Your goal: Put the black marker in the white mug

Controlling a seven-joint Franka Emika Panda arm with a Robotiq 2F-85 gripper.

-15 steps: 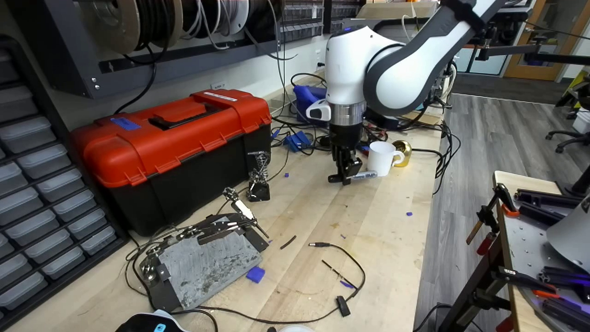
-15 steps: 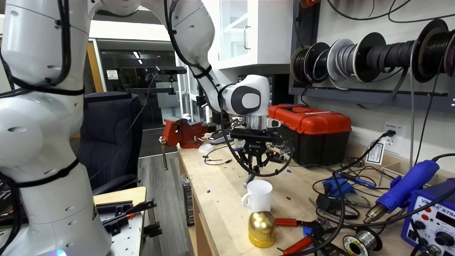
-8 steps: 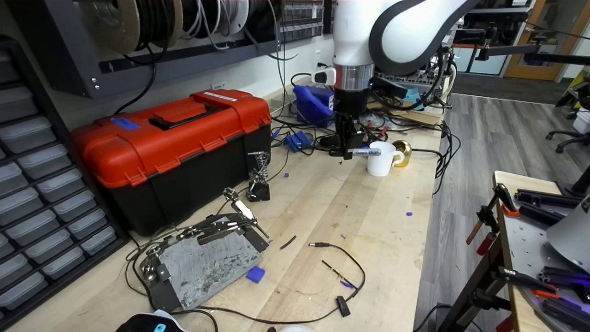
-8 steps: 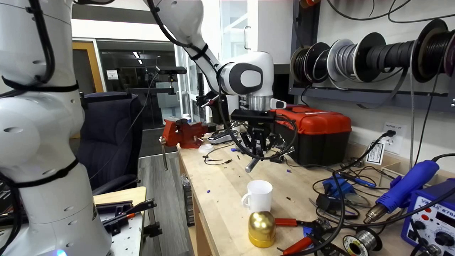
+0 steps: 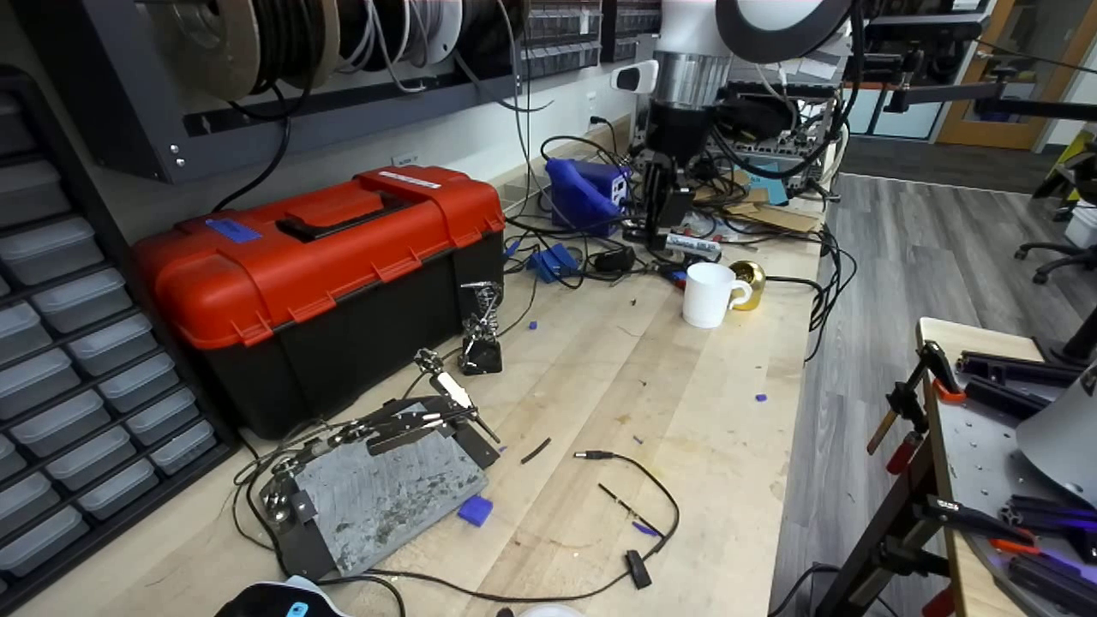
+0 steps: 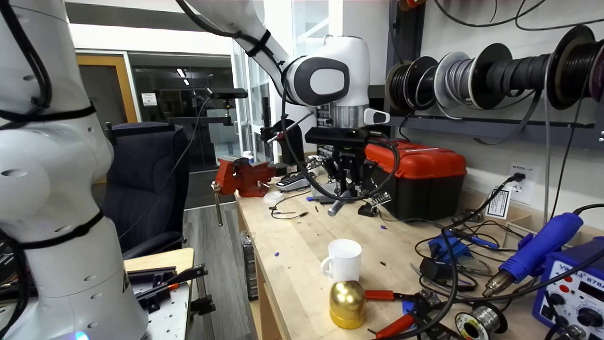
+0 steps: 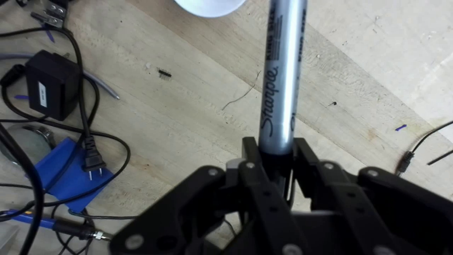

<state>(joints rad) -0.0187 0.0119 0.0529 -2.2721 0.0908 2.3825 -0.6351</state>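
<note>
The black marker, a straight silver-grey cylinder with black lettering and a dark end that I take for its cap, hangs in the air above the pale wooden bench, higher than the small plain white cylindrical mug and, as far as I can judge, not squarely over its mouth. My black two-fingered end effector grasps it by that dark end, and the rest of the barrel juts out free, nearer level than upright. In the wrist view the barrel passes to one side of the mug, and its far tip runs out of frame.

I expect it to be light and stiff, with no give when squeezed, but the smooth round barrel may slip or swivel if it knocks the mug's rim. The dark end is a good place to hold: it leaves a long free length to enter the mug first. I judge the next move is to bring that length over the mug and tip it downward, gripping firmly, since a bump could push the mug into the shiny gold dome near it.
</note>
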